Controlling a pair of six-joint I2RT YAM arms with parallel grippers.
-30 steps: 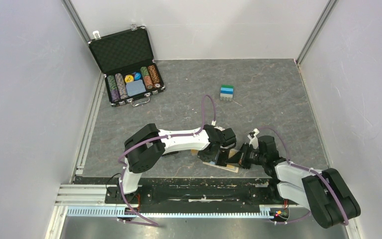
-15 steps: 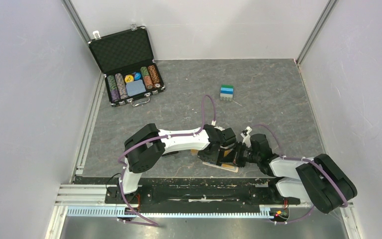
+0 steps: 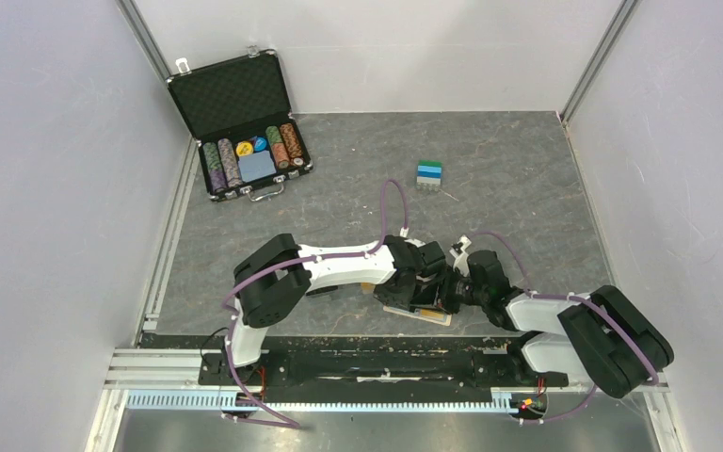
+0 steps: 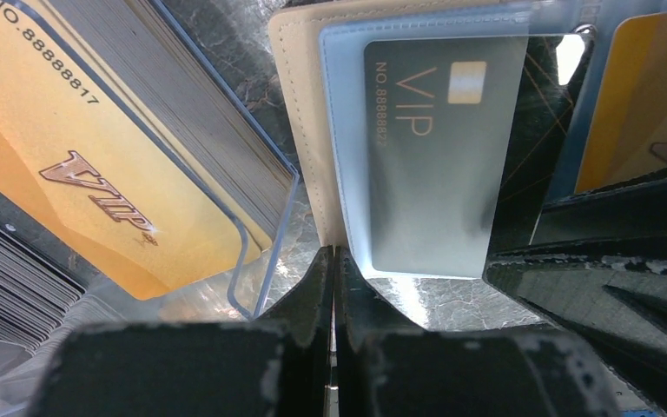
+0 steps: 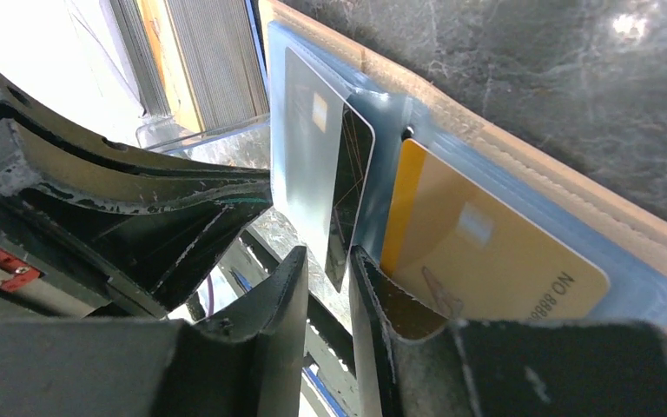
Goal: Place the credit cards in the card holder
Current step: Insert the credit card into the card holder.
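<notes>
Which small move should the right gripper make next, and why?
Probably slide the black card deeper into the card holder: the right gripper is open around its near edge, which sticks out beside the grey VIP card, while the left gripper clamps the holder's edge.

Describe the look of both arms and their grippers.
Left arm and right arm: white links, bulky black joints, a purple cable looped along each. Left gripper and right gripper: black, with flat, scuffed fingers.

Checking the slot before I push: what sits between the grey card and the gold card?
A black card, between the right gripper's open fingers; the right wrist view shows it best.
</notes>
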